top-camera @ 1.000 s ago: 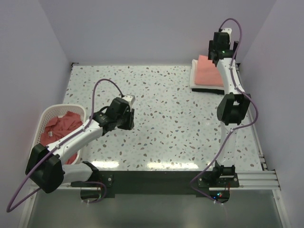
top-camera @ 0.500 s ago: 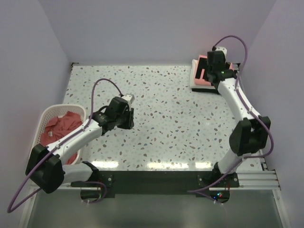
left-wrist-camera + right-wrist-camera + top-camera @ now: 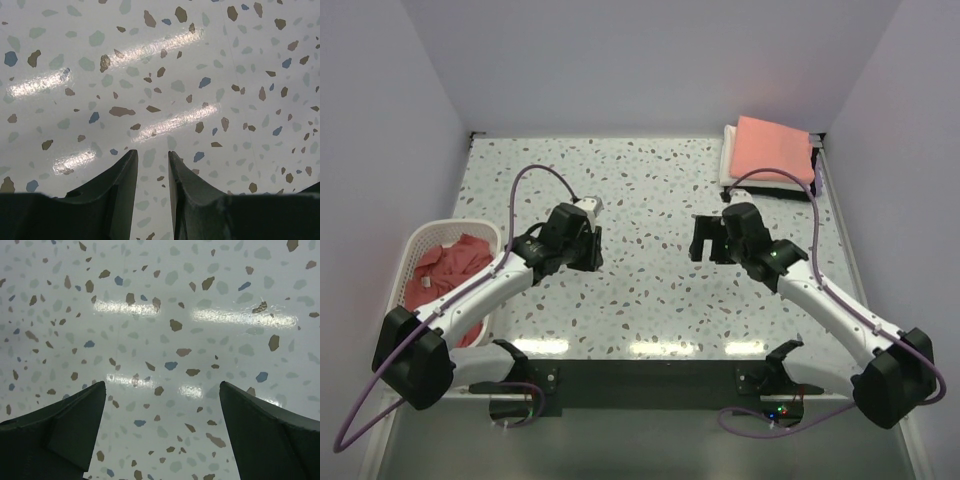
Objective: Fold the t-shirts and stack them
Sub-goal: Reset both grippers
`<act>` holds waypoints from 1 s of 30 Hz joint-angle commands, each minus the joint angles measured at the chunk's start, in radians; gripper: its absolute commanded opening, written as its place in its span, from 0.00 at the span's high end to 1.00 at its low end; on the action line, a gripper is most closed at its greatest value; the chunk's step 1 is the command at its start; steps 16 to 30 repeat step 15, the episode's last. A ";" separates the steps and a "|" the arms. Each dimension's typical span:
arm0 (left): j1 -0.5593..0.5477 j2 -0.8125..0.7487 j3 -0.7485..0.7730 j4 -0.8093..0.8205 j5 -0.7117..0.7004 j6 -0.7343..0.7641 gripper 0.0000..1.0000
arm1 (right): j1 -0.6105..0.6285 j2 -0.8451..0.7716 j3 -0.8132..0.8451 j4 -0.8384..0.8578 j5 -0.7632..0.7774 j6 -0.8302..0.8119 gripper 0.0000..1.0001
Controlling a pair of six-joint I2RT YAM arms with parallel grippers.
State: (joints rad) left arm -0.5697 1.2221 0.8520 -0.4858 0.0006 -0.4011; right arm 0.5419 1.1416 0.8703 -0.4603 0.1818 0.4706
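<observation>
A folded salmon-pink t-shirt point(image 3: 775, 148) lies flat at the back right corner on a white pad point(image 3: 730, 172). More t-shirts point(image 3: 445, 275) lie crumpled in the white lattice basket point(image 3: 417, 243) at the left edge. My left gripper point(image 3: 582, 250) point(image 3: 152, 155) hovers over bare table right of the basket, its jaws a narrow gap apart with nothing between them. My right gripper point(image 3: 705, 238) point(image 3: 162, 385) is low over the middle of the table, jaws spread wide and empty. Both wrist views show only speckled tabletop.
Pale walls close in the speckled table point(image 3: 650, 200) on the left, back and right. The arm bases sit on a dark rail point(image 3: 650, 375) along the near edge. A purple cable point(image 3: 535, 175) loops above the left arm.
My right arm has swung away from the folded stack at the back right and come down to the table's middle, jaws still wide. The left arm has not moved.
</observation>
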 commanded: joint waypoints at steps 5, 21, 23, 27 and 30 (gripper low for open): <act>0.007 -0.029 -0.024 0.065 0.030 -0.018 0.64 | -0.002 -0.100 0.001 -0.081 -0.114 0.050 0.01; 0.007 -0.045 -0.028 0.079 0.035 -0.047 0.64 | -0.002 -0.091 -0.001 -0.054 -0.142 0.043 0.01; 0.007 -0.045 -0.028 0.079 0.035 -0.047 0.64 | -0.002 -0.091 -0.001 -0.054 -0.142 0.043 0.01; 0.007 -0.045 -0.028 0.079 0.035 -0.047 0.64 | -0.002 -0.091 -0.001 -0.054 -0.142 0.043 0.01; 0.007 -0.045 -0.028 0.079 0.035 -0.047 0.64 | -0.002 -0.091 -0.001 -0.054 -0.142 0.043 0.01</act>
